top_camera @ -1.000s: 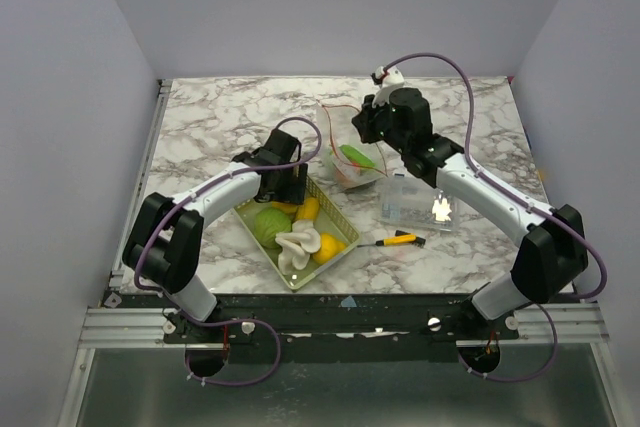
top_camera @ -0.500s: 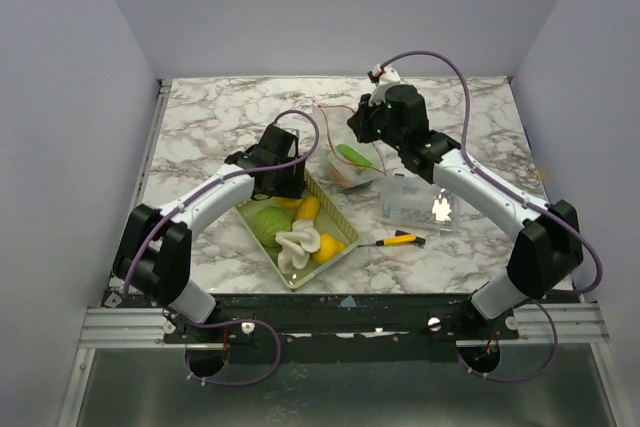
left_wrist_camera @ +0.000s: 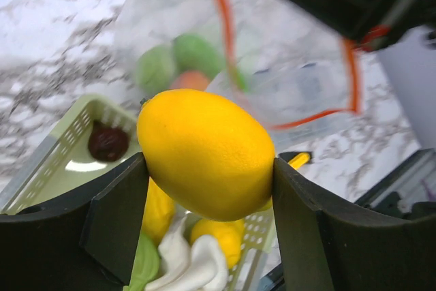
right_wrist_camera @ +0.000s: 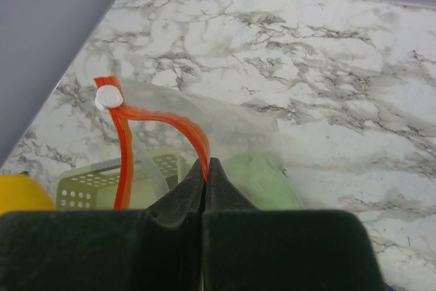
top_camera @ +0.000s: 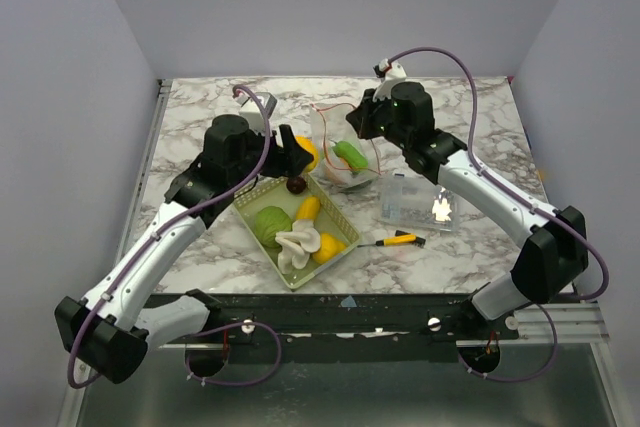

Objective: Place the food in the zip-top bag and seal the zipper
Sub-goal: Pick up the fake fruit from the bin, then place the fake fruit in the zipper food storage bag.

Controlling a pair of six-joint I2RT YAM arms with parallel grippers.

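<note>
Holds a yellow toy lemon [left_wrist_camera: 204, 144] clamped in the left gripper [left_wrist_camera: 208, 165], raised over the middle of the worktop, just beside the zip-top bag [top_camera: 335, 137]; pinches the zipper [right_wrist_camera: 123, 158] with the right gripper [right_wrist_camera: 206, 172], jaws shut tight on the red-orange strip; shows green pieces [top_camera: 352, 155] inside the bag; shows more food [top_camera: 297, 242], green, white, yellow and dark purple, in the mesh basket [top_camera: 262, 248] toward the near edge.

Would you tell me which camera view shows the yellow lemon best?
The left wrist view: the yellow lemon is large and sharp, clamped in the left gripper. The top external view shows it small; the right wrist view catches only an edge at the lower left.
</note>
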